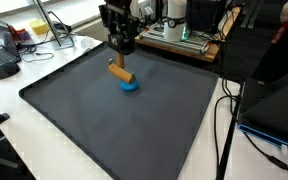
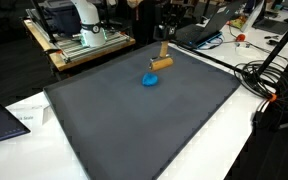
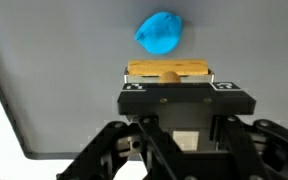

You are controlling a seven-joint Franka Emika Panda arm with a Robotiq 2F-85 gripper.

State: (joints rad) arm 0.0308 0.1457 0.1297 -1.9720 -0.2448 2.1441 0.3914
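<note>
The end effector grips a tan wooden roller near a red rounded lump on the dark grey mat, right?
Not quite: the wrist view shows the rounded lump is blue, not red. The end effector does grip the tan wooden roller near it.

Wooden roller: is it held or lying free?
Held: the tool is shut on the wooden roller, seen clamped in the wrist view.

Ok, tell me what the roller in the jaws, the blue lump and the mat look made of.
The roller: probably unfinished wood; tan, matte, with a darker knot-like spot. The blue lump: likely soft plastic or putty; saturated colour, uneven rounded outline. The mat: seemingly rubber or foam; dark grey, matte, with no glare.
</note>
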